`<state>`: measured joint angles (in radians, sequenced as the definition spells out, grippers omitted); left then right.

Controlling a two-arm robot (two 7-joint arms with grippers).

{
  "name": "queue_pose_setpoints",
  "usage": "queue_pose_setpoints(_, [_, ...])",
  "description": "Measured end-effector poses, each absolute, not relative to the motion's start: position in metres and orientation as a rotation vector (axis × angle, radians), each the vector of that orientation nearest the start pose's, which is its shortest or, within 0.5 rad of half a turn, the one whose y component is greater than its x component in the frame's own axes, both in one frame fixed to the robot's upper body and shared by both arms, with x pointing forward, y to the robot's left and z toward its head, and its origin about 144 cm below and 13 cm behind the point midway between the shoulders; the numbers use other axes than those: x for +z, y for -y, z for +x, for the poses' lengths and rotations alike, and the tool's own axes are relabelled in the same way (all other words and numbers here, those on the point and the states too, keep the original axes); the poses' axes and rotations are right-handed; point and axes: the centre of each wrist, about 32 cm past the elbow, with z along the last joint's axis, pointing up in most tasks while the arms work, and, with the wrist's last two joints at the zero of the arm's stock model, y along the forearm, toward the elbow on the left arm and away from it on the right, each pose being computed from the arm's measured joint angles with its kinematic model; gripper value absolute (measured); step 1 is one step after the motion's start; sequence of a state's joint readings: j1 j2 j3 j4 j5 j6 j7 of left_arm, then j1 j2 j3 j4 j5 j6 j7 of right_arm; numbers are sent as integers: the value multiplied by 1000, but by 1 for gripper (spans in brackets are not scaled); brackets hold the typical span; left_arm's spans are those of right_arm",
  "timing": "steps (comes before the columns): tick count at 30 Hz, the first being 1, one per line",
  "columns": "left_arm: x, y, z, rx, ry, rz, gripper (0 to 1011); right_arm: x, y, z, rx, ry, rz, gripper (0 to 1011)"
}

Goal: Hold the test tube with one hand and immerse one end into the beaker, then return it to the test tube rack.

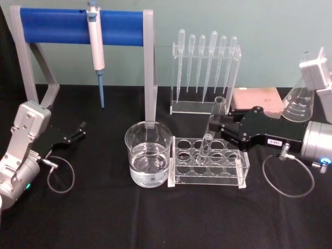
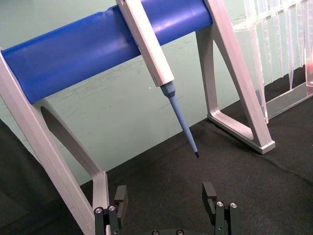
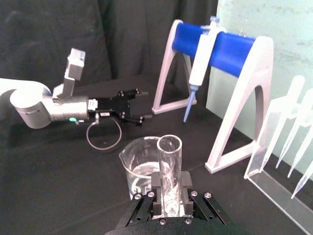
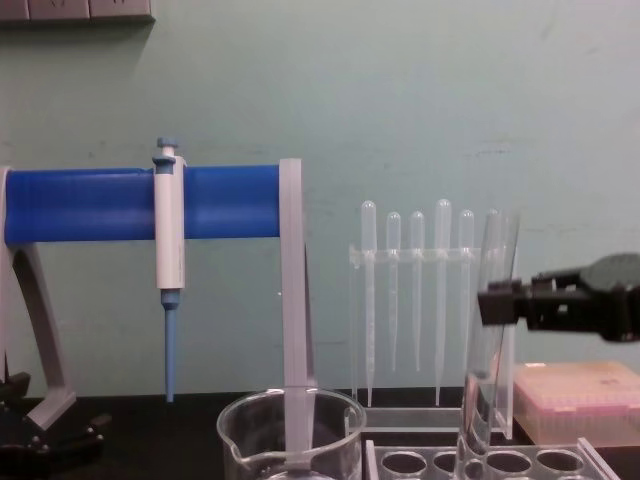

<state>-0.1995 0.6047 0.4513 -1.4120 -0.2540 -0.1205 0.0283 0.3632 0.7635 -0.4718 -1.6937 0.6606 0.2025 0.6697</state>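
One test tube (image 1: 207,141) leans with its lower end down inside the one clear rack (image 1: 207,181); the right gripper (image 1: 216,123), reaching in from the rack's right, is clenched on the tube's upper part; its white label (image 1: 273,142) is too small to read. One beaker (image 1: 148,155) of clear liquid stands just beside the rack's left end; six pipettes (image 1: 212,62) hang behind the rack; the left gripper (image 1: 79,129), jaws spread and empty, sits well left of the rack.

Black-covered tabletop (image 1: 155,223) carries beaker (image 1: 148,161) part-filled with clear liquid, test tube rack (image 1: 233,176) just beside it on its right, blue-barred pipette stand (image 1: 150,67) behind it, dropper rack (image 1: 202,108), pink box (image 1: 257,98) and conical flask (image 1: 300,104) behind-right of it.
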Motion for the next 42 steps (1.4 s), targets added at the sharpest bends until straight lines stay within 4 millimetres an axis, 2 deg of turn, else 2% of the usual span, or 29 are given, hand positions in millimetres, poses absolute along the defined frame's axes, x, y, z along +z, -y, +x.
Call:
queue_pose_setpoints(19, [1140,-310,489,1248,285,304,1000,1317,296,507,-469,128,-225,238])
queue_pose_setpoints(42, [1140,-310,489,1248,285,304,1000,1320,294,510,-464,106,-226,238])
